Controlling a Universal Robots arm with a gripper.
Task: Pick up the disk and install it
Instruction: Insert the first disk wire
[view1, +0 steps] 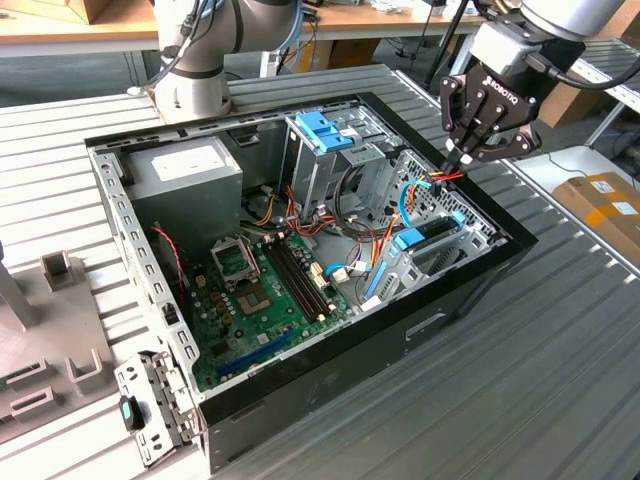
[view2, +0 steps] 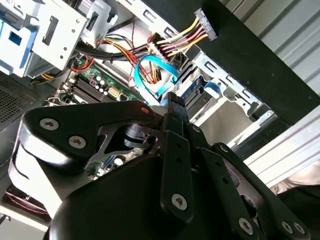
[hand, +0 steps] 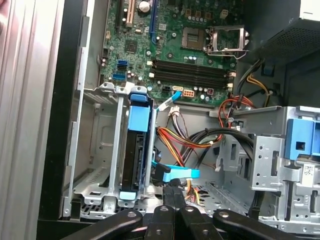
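The disk (hand: 135, 160) stands on edge in the metal drive bay (hand: 97, 150) at the case's corner, its blue bracket (hand: 139, 120) on top. In the exterior view the disk (view1: 440, 232) sits low in that bay at the case's right side. My gripper (view1: 455, 165) hangs just above and behind it, apart from the disk, fingers pressed together. In both wrist views the gripper (hand: 172, 189) (view2: 172, 97) has its tips right at a blue flat cable (hand: 177, 173) (view2: 155, 75). Whether the tips pinch that cable is hidden.
The open black computer case (view1: 480, 275) lies on a slatted metal table (view1: 520, 390). Inside are the motherboard (view1: 270, 290), a grey power-supply box (view1: 185, 170), a tall drive cage with a blue latch (view1: 322, 130) and loose coloured wire bundles (hand: 180, 137). A second arm's base (view1: 190, 80) stands behind the case.
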